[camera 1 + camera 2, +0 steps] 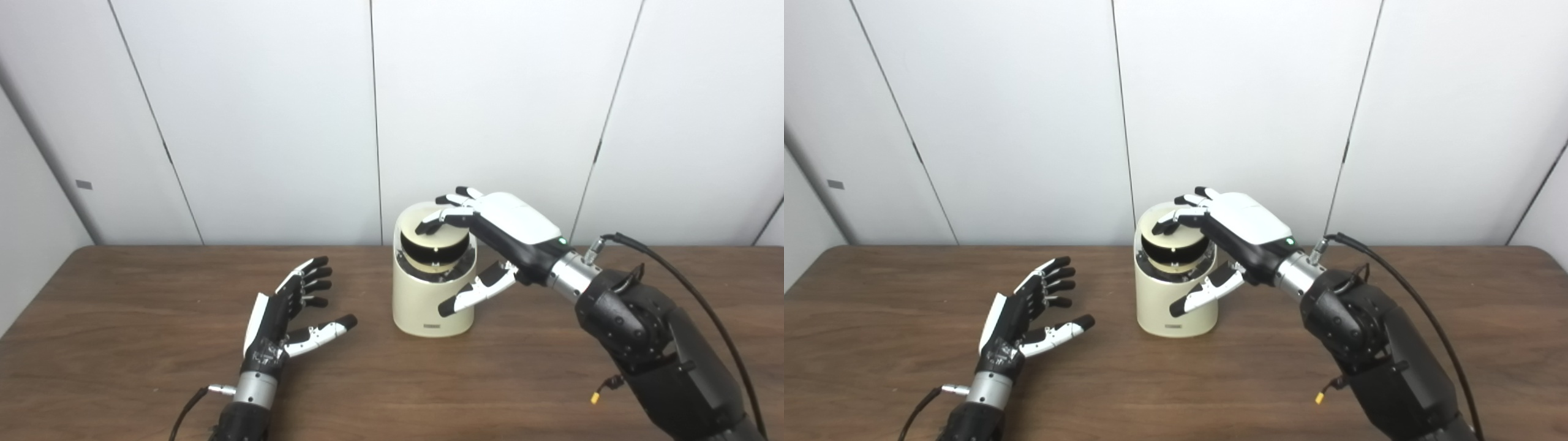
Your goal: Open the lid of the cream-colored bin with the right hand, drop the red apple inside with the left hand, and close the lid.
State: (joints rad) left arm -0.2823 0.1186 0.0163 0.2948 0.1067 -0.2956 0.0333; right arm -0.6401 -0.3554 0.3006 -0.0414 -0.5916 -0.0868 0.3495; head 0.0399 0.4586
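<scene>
The cream-colored bin stands upright at the middle of the table. Its round lid sits tilted in the bin's mouth, showing a dark band under its cream top. My right hand reaches in from the right. Its fingertips rest on top of the lid, and its thumb hangs apart in front of the bin's right side. My left hand is open and empty, palm facing the bin, just above the table left of the bin. No red apple shows in either view.
The brown wooden table runs to a white panelled wall behind the bin. My right forearm and its black cable cross the table's right side.
</scene>
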